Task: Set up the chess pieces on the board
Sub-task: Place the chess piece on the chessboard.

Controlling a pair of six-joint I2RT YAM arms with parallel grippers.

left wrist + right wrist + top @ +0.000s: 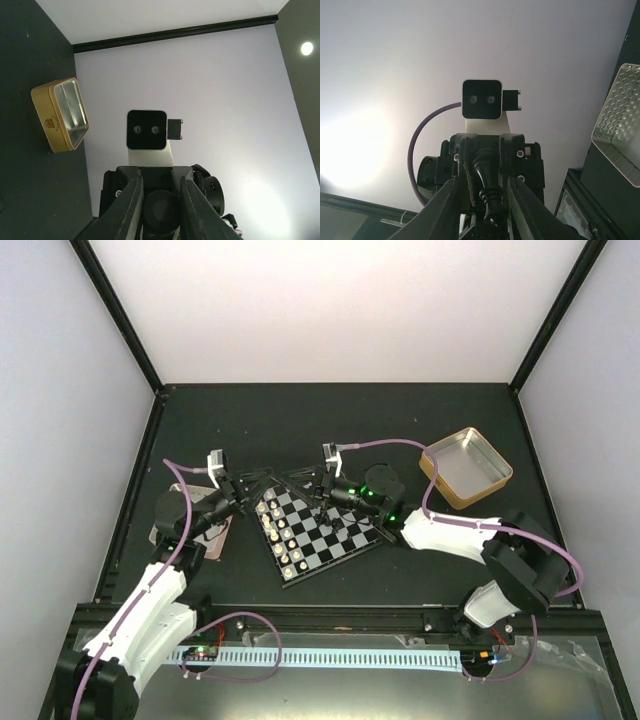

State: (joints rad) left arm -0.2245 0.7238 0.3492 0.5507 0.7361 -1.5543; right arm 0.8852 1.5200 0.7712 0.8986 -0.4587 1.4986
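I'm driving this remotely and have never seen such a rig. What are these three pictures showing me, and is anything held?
The machine is two robot arms, the left arm and the right arm, each ending in a two-finger gripper. The top picture looks down from above and behind them: the left gripper and right gripper face each other over the far edge of the board. Cream pieces line its left side. A gold tin lies far right; a tray lies under the left arm. The other two pictures come from a camera on each wrist, looking past its own gripper at the opposite arm. In the right wrist picture a black piece sits between the fingers; whether they grip it I cannot tell.
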